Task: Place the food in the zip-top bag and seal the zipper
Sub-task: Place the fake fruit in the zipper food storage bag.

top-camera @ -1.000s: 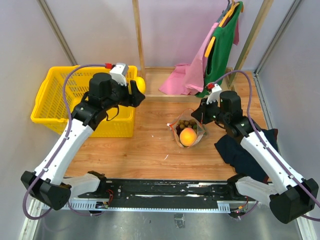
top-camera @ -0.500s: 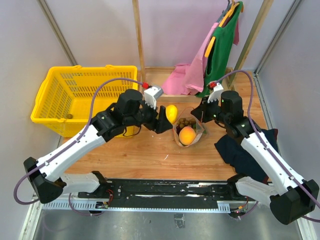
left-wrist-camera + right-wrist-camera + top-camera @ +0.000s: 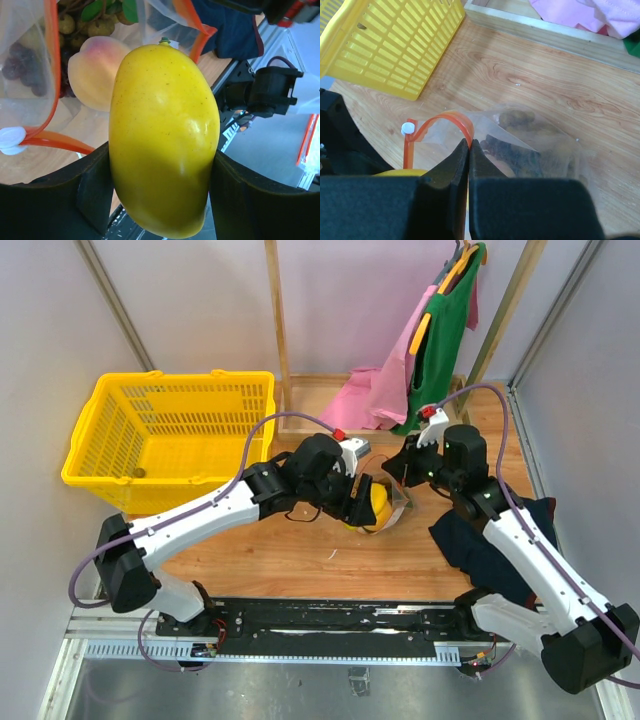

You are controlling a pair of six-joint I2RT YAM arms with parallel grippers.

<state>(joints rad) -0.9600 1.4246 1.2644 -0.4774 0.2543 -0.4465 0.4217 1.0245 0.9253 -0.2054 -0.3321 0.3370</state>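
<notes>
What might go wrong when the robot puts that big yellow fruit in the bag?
The yellow fruit looks wide next to the bag mouth, so it might catch on the zipper and roll away. The right gripper pinches only a thin bit of zipper, which may slip loose. The peach-coloured fruit already inside leaves little room.

Pale walls (image 3: 200, 300) enclose a wooden tabletop (image 3: 300, 540), clothes (image 3: 440, 340) hanging behind.

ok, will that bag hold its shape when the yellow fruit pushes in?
Probably not: the zip-top bag looks thin and crinkly, and its zipper bows in a loose arc. Likely light too, so it may slide on the table.
</notes>
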